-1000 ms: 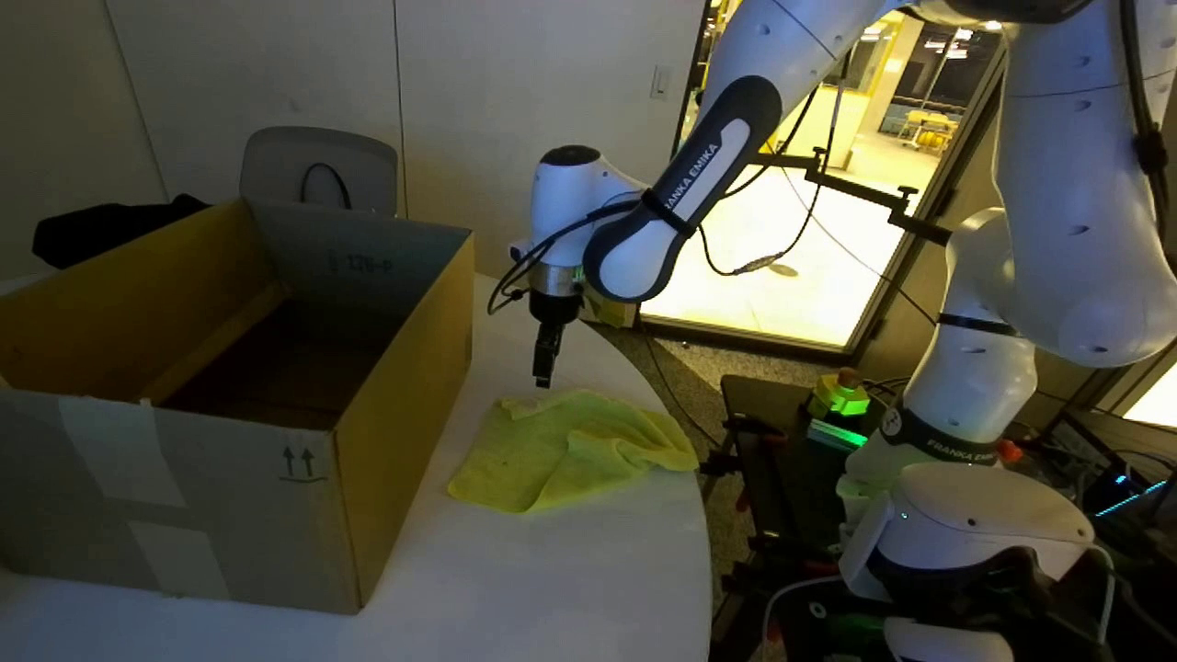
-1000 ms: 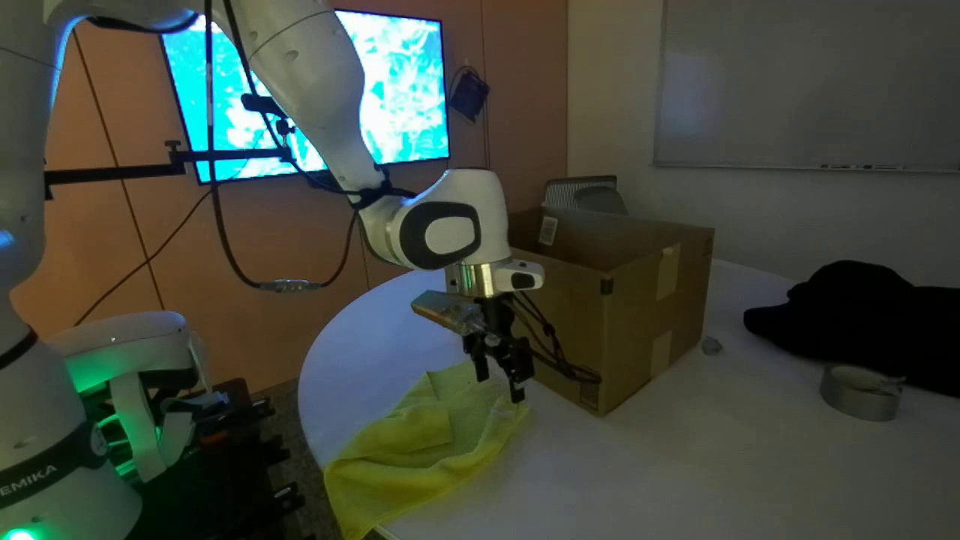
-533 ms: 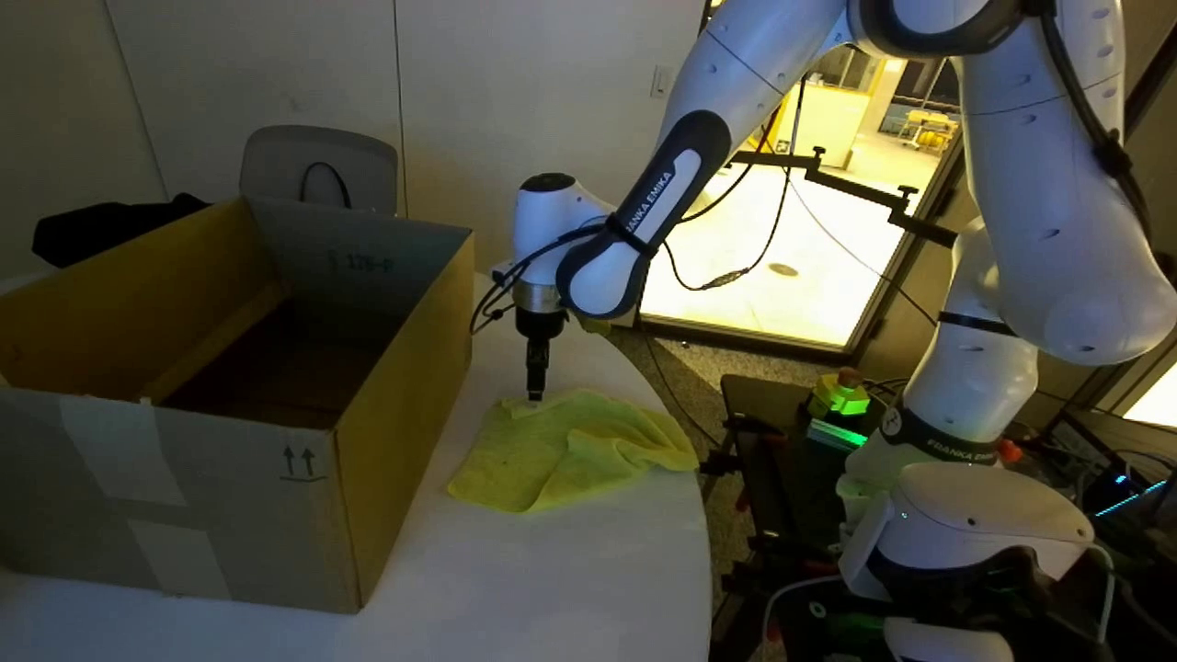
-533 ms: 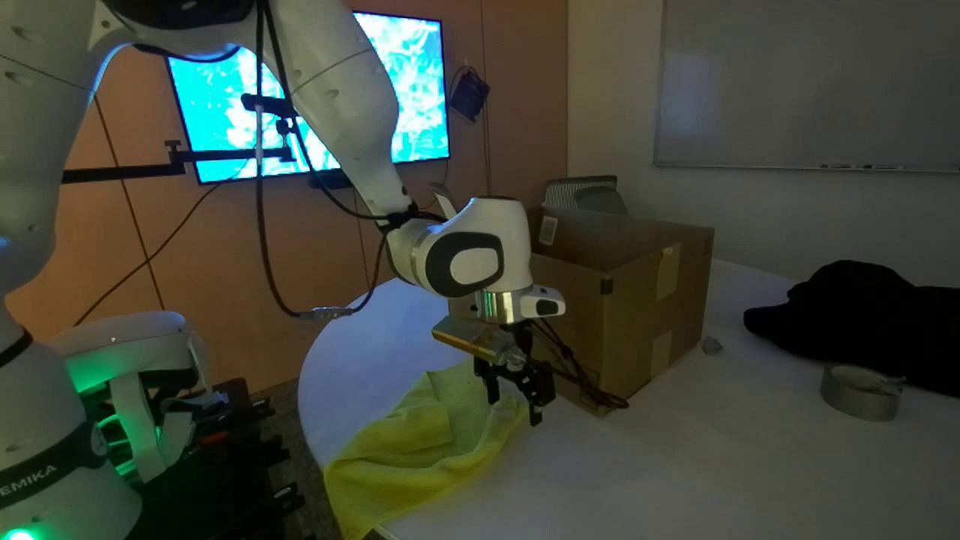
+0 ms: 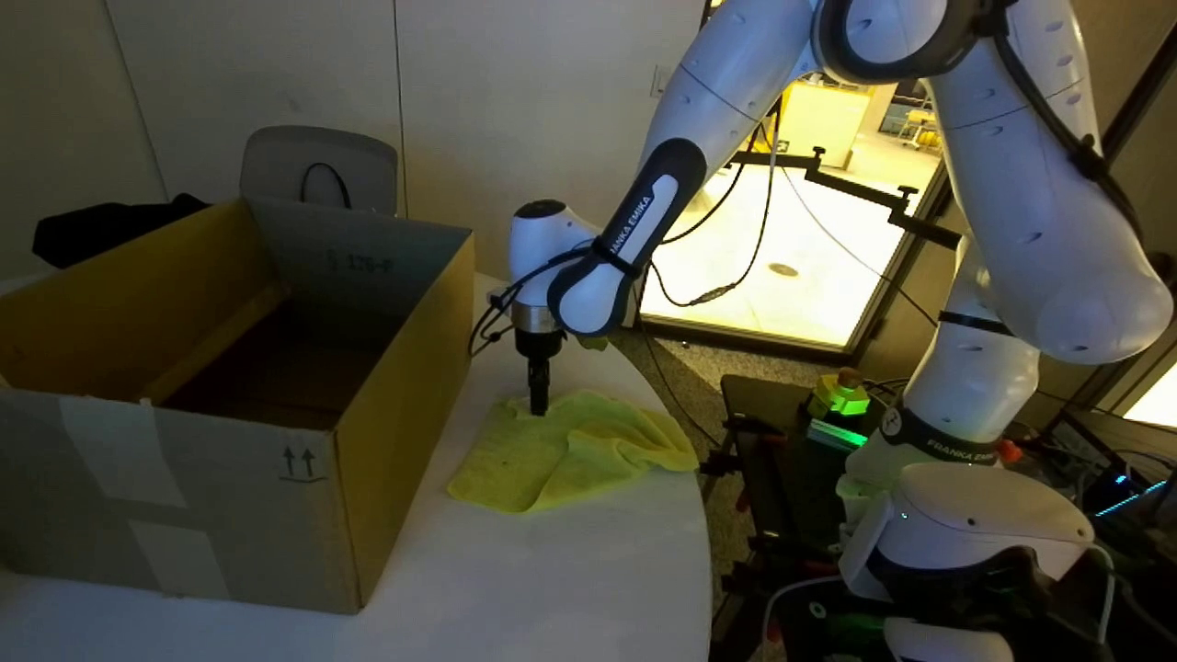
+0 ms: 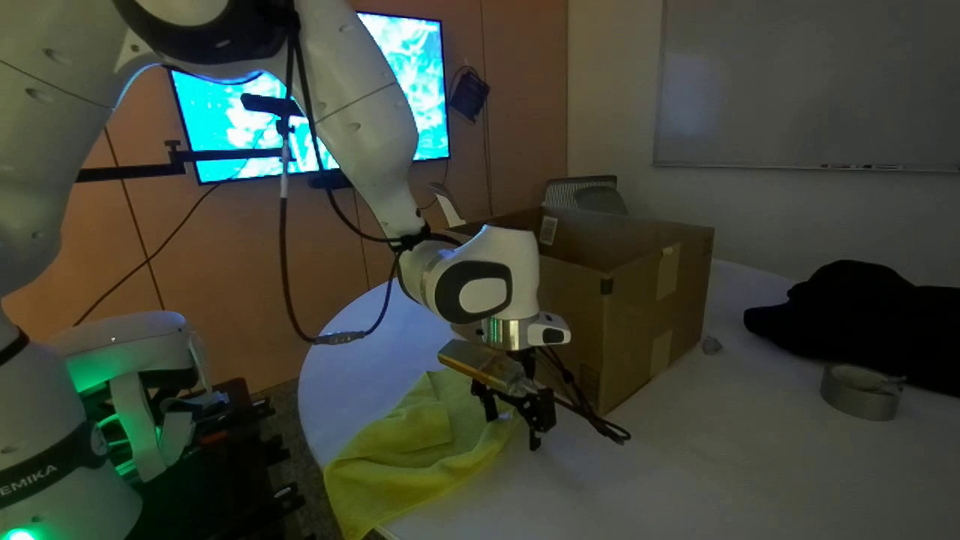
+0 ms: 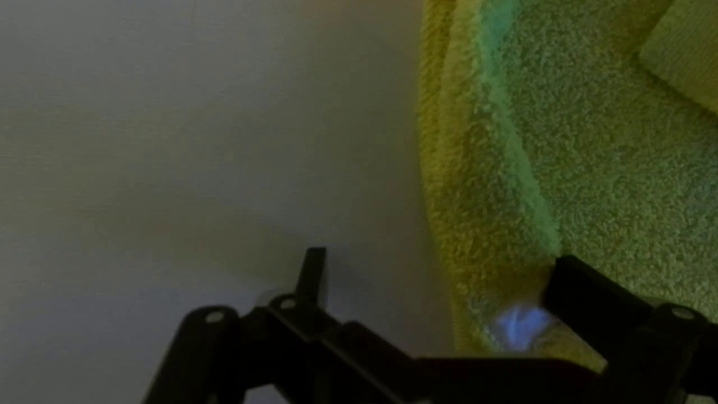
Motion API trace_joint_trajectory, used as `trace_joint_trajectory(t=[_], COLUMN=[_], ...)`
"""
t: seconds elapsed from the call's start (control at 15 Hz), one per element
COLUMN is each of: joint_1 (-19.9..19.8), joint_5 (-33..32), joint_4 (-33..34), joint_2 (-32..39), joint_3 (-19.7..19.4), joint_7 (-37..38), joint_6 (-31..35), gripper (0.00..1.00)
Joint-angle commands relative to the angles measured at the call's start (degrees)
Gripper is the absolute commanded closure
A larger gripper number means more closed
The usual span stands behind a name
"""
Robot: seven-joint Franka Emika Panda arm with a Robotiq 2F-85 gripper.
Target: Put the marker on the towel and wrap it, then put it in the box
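My feed gives me a rumpled yellow terry-cloth towel (image 5: 561, 450) with a mint-green streak (image 7: 521, 163) near its edge in the wrist view, a rectangular brown cardboard box (image 5: 405, 405) printed with two dark arrows (image 5: 290, 458) and crossed by paler tape strips (image 5: 124, 450), my black two-fingered gripper (image 7: 440, 258), my white jointed arm (image 6: 367, 131) with black trim (image 5: 685, 154), and a round white table (image 5: 561, 579) tinged blue
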Motion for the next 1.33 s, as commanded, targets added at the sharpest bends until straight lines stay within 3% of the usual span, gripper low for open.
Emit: trace_joint_trajectory(t=[0.0, 0.07, 0.67, 0.93, 1.27], joint_1=[-0.87, -1.04, 0.61, 1.26, 1.75], joint_5=[1.03, 1.31, 0.86, 0.74, 1.08], joint_4=[3.57, 3.71, 2.31, 0.48, -4.26], joint_2=[3.08, 2.97, -0.07, -2.39, -7.69], joint_3=[0.94, 1.22, 0.33, 0.05, 1.3], joint_7=[-2.17, -2.36, -0.36, 0.66, -0.09], joint_6=[-1.6, -2.24, -6.5, -7.63, -8.59], gripper=[0.08, 0.26, 0.93, 0.98, 0.93])
